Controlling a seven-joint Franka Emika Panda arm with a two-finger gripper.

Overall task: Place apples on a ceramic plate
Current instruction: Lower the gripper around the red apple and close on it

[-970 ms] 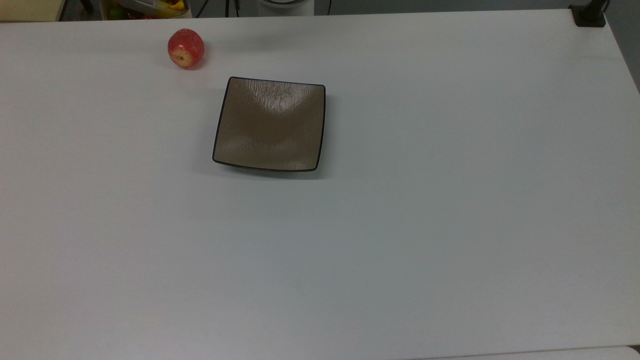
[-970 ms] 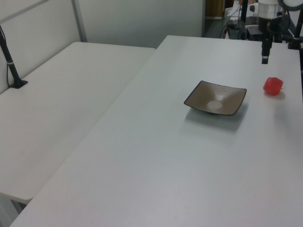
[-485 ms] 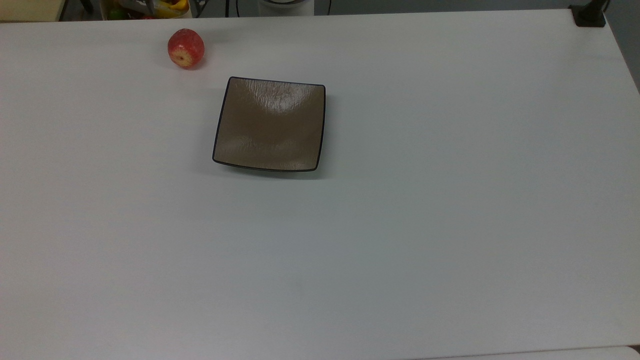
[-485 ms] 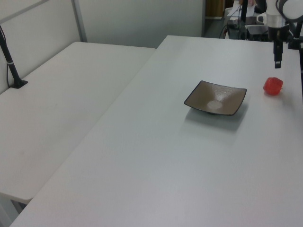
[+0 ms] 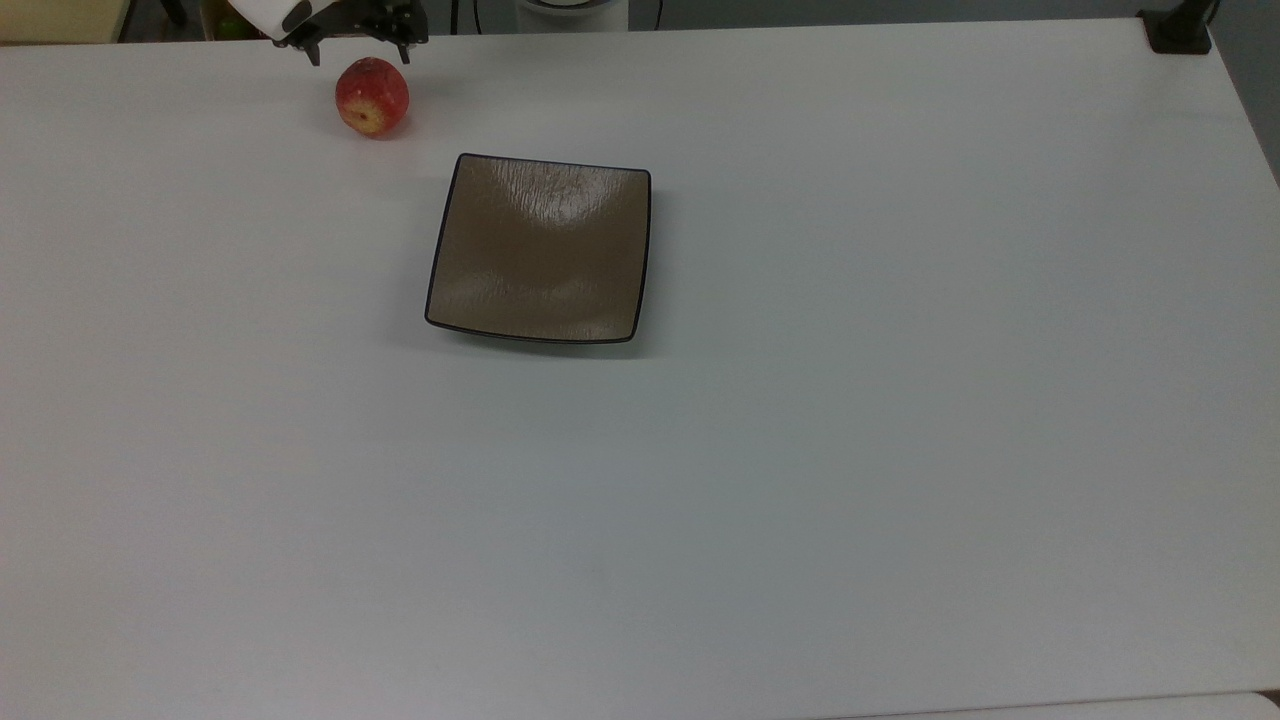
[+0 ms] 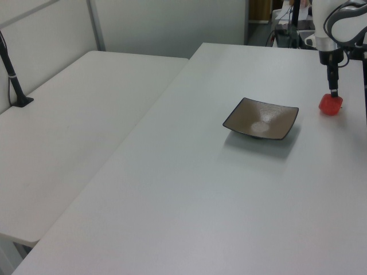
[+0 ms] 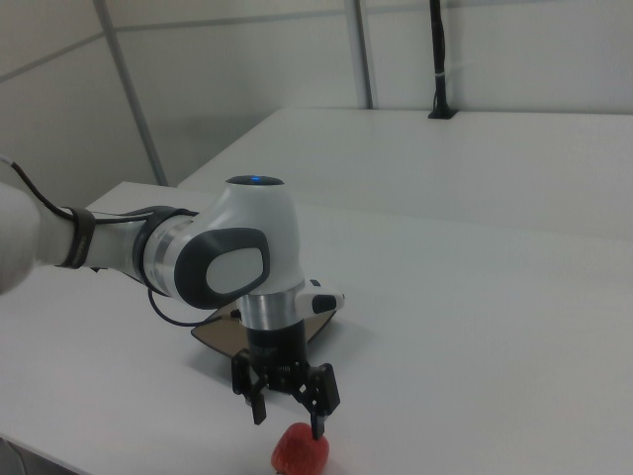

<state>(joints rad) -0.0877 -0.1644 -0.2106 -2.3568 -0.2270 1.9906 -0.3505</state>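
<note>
Just one apple (image 5: pixel 371 96), one plate (image 5: pixel 540 250), one spread end effector (image 7: pixel 289 420).

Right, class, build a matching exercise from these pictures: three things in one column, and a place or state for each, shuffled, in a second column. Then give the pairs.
Column one:
1. apple
2. ceramic plate
3. hand

Column two:
A. open, hanging just above the fruit
B. holds nothing, square and brown
C. lies on the white table, apart from the dish

Pairs: 1-C, 2-B, 3-A
</note>
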